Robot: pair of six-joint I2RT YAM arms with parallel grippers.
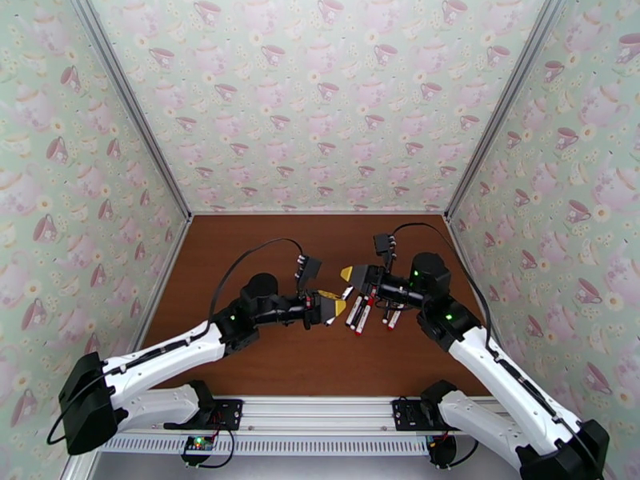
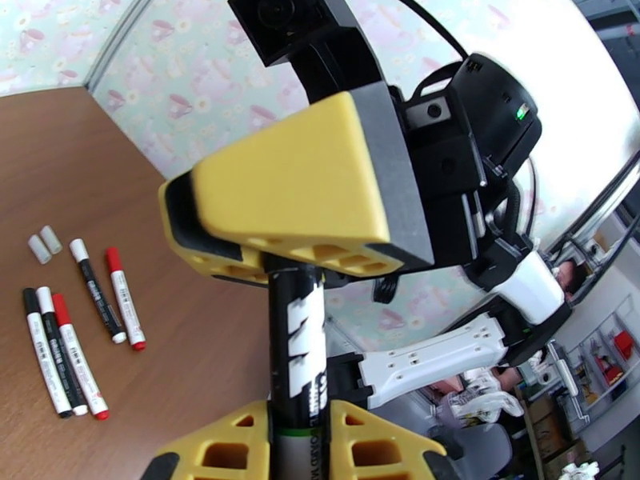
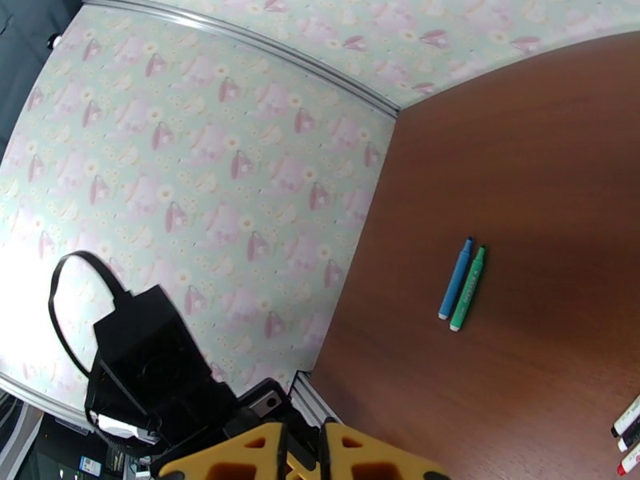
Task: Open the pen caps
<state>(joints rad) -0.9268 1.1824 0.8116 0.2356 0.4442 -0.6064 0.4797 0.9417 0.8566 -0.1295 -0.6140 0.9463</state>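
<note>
- My left tool is clamped on the lower part of a black pen.
- My right tool is closed on the same pen's other end, facing the left one. I cannot see the cap inside that grip.
- Five more pens lie on the counter off to the side, two with red caps and one with a black cap.
- Two short pale stubs lie just beside them.
- A blue pen and a green pen lie side by side, apart from the rest.
</note>
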